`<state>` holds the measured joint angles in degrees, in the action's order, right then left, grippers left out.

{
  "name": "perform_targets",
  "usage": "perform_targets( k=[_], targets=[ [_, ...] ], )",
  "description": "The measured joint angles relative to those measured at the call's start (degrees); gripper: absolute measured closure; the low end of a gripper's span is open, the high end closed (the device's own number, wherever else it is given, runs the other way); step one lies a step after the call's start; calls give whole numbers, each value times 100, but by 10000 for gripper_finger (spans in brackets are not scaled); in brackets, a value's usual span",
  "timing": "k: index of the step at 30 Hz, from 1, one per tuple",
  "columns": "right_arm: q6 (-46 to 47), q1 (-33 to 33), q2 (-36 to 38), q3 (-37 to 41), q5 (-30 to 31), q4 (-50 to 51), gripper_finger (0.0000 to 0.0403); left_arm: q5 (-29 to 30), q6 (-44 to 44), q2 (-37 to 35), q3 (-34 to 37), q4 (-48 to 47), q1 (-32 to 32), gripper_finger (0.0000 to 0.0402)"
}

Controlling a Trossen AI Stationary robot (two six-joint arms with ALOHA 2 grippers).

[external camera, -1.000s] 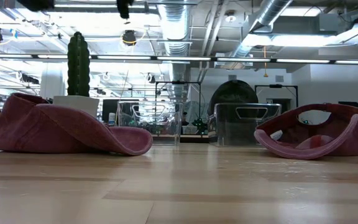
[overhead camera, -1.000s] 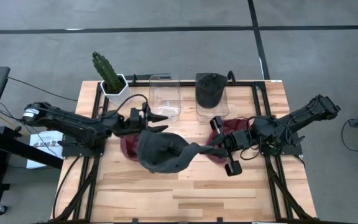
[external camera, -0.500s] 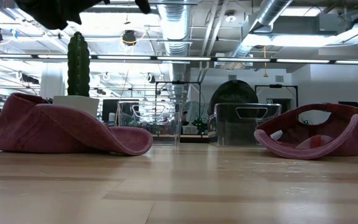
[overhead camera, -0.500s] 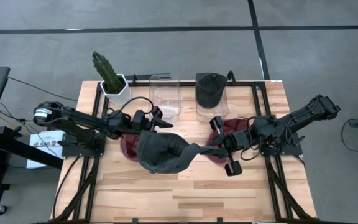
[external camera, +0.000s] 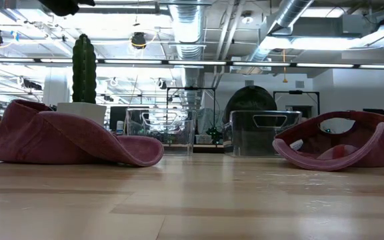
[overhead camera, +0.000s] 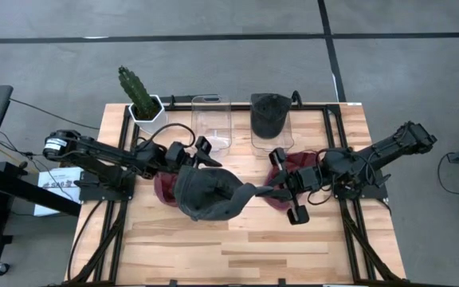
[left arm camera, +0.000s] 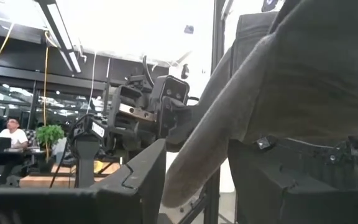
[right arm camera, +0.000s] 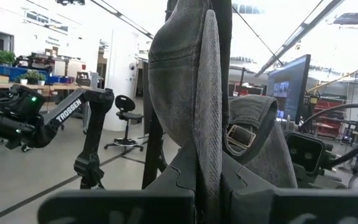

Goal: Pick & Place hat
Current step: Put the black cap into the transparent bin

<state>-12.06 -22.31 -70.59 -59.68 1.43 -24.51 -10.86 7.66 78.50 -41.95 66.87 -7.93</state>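
Note:
A grey hat [overhead camera: 204,195] hangs above the middle of the table, clear of the wood. My right gripper [overhead camera: 272,191] is shut on its narrow right end. My left gripper [overhead camera: 209,153] stands open at the hat's far left side, tipped upward. In the left wrist view the hat's grey edge [left arm camera: 194,168] dips between its two fingers [left arm camera: 138,180]. The right wrist view shows the hat [right arm camera: 185,74] edge-on, with its strap buckle [right arm camera: 241,134] beyond. My right gripper pinches the hat's brim end [right arm camera: 205,163] between its two fingers, coming level from the table's right side. The cloth stands on edge in the hold, and the crown [overhead camera: 202,198] hangs out toward the left, clear of the table. My left gripper has the hat's edge between its open fingers; whether a finger touches the cloth I cannot tell.
Two maroon hats lie on the table, one under the grey hat at the left [external camera: 72,140] and one at the right [external camera: 339,143]. At the far edge stand an empty clear bin [overhead camera: 211,121], a clear bin holding a dark hat [overhead camera: 269,118], and a potted cactus [overhead camera: 140,97].
My left gripper has shifted a little toward the grey hat, risen and tipped its fingers upward, still open. My right gripper and the hat have kept still.

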Motion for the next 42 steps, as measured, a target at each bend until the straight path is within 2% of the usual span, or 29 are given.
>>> perform_targets(
  k=[6, 9, 19, 31, 37, 42],
  targets=[
    [-3, 56, 0, 0, -2, 8, 402, 1, 7, 0, 0, -60, -6, 233],
    [31, 118, 0, 0, -23, 41, 402, -16, 7, 0, 0, -110, -4, 249],
    [128, 160, 24, -7, -89, 17, 400, -305, 4, 0, 0, -166, -4, 384],
    [263, 140, 15, -4, -83, 298, 382, -650, 47, -7, -103, -107, -3, 391],
    [265, 140, 9, -2, -81, 341, 397, -824, 64, -11, -107, -126, 1, 391],
    [269, 140, 4, 0, -65, 330, 391, -924, 79, -11, -107, -151, 1, 378]
  ],
)
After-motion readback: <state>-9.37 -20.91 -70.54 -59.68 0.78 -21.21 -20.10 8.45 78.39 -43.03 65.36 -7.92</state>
